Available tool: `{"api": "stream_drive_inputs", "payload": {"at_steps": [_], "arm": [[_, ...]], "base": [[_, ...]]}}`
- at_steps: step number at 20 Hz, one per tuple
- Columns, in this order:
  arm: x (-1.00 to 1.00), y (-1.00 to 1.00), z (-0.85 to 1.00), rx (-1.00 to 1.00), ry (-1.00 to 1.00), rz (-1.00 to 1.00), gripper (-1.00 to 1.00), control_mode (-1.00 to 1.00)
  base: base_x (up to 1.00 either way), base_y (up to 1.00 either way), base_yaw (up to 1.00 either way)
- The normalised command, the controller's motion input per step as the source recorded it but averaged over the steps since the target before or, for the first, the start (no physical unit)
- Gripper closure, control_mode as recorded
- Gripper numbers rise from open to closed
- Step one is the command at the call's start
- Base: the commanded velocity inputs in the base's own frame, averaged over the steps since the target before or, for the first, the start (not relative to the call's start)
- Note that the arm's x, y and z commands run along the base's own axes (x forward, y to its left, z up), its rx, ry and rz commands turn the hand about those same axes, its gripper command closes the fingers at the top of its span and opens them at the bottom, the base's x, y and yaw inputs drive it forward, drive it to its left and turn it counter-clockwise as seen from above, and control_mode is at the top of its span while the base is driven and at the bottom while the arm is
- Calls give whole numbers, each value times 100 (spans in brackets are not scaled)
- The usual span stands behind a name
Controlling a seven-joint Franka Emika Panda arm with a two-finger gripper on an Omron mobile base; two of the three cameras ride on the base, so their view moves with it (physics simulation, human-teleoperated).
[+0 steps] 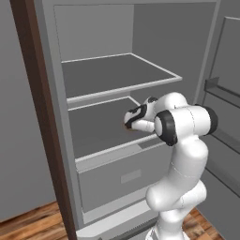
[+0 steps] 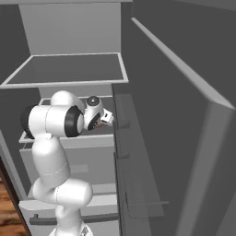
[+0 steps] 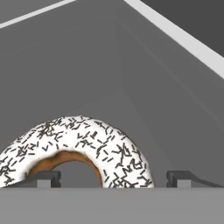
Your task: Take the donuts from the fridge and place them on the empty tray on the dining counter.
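Note:
The fridge (image 1: pixel 117 75) stands open, and my arm reaches in over its lower shelf (image 1: pixel 101 131). A ring donut (image 3: pixel 109 144) with white icing and dark sprinkles lies on that grey shelf, close under the hand. My gripper (image 3: pixel 113 178) is open, its two dark fingertips (image 3: pixel 48 178) spread wide. The donut's right half sits between them, while its left part runs past the left tip. From the base cameras the gripper (image 1: pixel 127 122) (image 2: pixel 109 117) points into the shelf and hides the donut. The tray and the dining counter are out of view.
An upper shelf (image 2: pixel 69 69) hangs just above the hand, and the bottom drawer (image 1: pixel 126 176) sits below it. The open fridge door (image 2: pixel 184 115) with its racks stands close on the right. A dark wood panel (image 1: pixel 33 93) borders the fridge's left side.

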Motion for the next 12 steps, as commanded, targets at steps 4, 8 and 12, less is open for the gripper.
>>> {"api": "stream_drive_inputs", "payload": {"at_steps": [4, 8, 12], "arm": [[3, 17, -48, 0, 5, 0, 100, -100], [-5, 26, -56, 0, 9, 0, 100, -100], [-34, 60, -88, 0, 22, 0, 100, -100]], "base": [[0, 0, 0], [0, 0, 0], [0, 0, 0]]}}
